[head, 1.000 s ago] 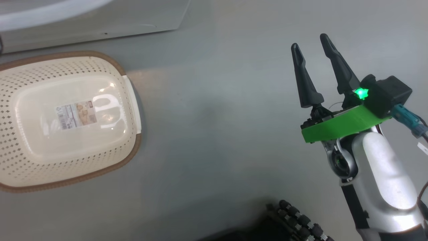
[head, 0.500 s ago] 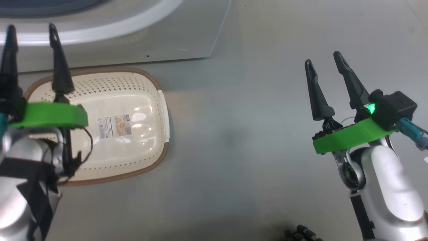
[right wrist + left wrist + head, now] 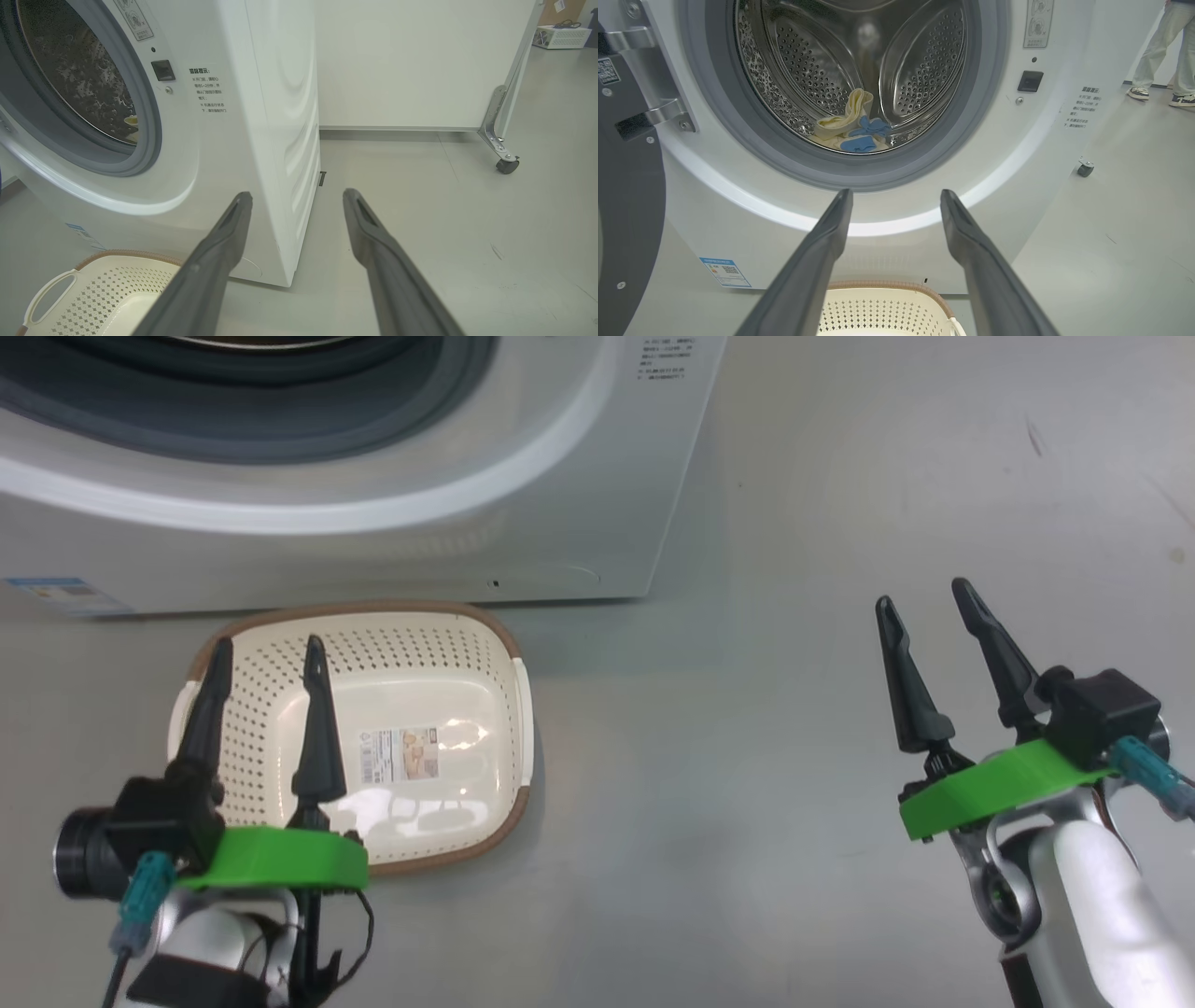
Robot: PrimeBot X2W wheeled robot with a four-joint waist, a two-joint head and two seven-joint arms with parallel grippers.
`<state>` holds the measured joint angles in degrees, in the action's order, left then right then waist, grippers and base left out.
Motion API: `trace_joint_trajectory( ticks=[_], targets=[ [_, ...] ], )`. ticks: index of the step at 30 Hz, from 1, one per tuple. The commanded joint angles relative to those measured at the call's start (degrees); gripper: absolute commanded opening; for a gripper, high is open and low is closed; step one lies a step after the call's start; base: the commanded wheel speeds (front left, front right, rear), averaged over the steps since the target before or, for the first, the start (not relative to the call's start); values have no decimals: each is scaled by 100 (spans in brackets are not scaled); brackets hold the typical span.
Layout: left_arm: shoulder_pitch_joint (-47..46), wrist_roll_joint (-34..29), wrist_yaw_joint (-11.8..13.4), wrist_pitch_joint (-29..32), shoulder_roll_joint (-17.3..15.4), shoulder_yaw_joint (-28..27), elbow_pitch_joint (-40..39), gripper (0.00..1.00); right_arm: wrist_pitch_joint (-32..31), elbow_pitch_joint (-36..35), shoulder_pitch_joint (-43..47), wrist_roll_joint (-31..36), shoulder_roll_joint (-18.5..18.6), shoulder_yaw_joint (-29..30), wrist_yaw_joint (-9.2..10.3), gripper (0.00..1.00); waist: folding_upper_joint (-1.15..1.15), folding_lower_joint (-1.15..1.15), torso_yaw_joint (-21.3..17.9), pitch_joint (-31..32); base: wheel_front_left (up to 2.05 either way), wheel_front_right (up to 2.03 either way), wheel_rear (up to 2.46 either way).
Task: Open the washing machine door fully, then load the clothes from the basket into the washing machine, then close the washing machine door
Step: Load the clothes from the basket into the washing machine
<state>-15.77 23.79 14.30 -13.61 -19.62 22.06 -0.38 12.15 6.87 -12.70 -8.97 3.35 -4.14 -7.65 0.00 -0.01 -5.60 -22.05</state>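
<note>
Camera tilt upward over last second; cream-white perforated plastic basket point(image 3: 448, 644), 8 o'clock, empty; cream-yellow blue-cuffed clothes point(image 3: 852, 128) in perforated steel drum point(image 3: 924, 70), 12 o'clock; left gripper point(image 3: 269, 641) and right gripper point(image 3: 921, 593) wide, empty; likely closing step next.

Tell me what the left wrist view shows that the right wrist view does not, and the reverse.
Left wrist view: the clothes with blue cuffs inside the drum, the open washing machine door at its left edge, a person's legs at upper right. Right wrist view: the machine's side panel, a white wheeled partition. Shared: the washing machine, the basket, an open pincer each (left pincer, right pincer).
</note>
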Motion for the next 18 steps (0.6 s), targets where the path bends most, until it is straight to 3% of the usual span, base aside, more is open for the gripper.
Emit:
trace_joint_trajectory(
  ticks=[1, 18],
  targets=[
    [41, 23, 914, -61, -94, -216, -179, 100, -34, -229, 82, 51, 61, -68, 16, 100, 0, 1, 145, 261, 0, 0, 0],
    [1045, -26, 866, -127, 62, 1, -4, 100, -556, -834, 1290, 182, -32, 184, 16, 100, 0, 1, 468, 1457, 0, 0, 0]
  ],
)
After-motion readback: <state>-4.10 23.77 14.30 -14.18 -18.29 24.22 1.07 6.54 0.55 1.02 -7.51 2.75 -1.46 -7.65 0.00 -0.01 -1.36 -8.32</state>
